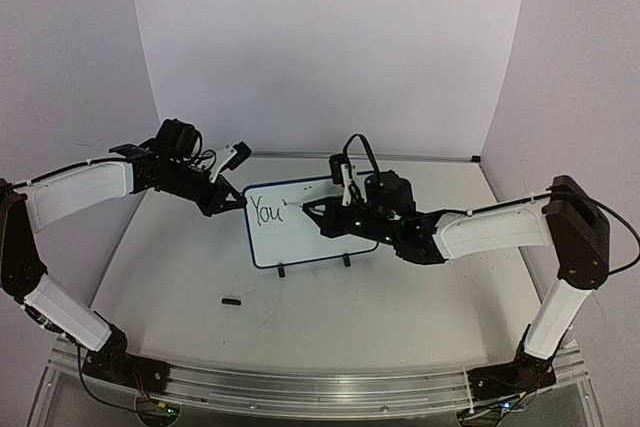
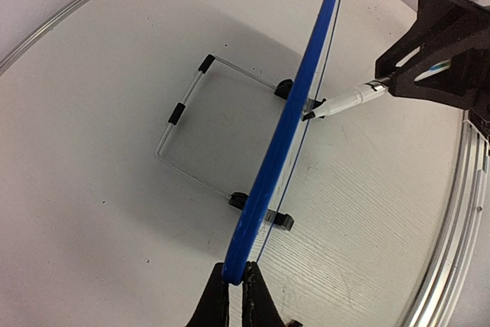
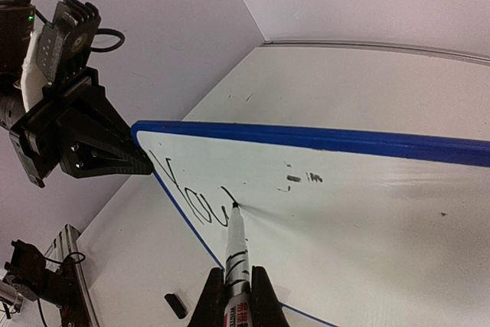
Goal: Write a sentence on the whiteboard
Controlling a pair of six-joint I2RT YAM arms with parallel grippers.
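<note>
The whiteboard (image 1: 305,242) stands upright on the table on two small black feet, its blue frame (image 2: 287,135) seen edge-on in the left wrist view. My left gripper (image 2: 235,269) is shut on the board's upper left corner (image 1: 240,197). My right gripper (image 3: 237,273) is shut on a black-and-white marker (image 3: 236,243). The marker's tip touches the board just right of the lettering. The sentence (image 3: 191,197) reads "You" in thin black strokes at the board's upper left (image 1: 267,210). The right gripper (image 1: 325,212) sits in front of the board's middle.
A small black marker cap (image 1: 231,300) lies on the table in front of the board, also in the right wrist view (image 3: 176,305). Behind the board a wire stand (image 2: 187,135) rests on the table. A few faint smudges (image 3: 302,179) mark the board. White walls enclose the table.
</note>
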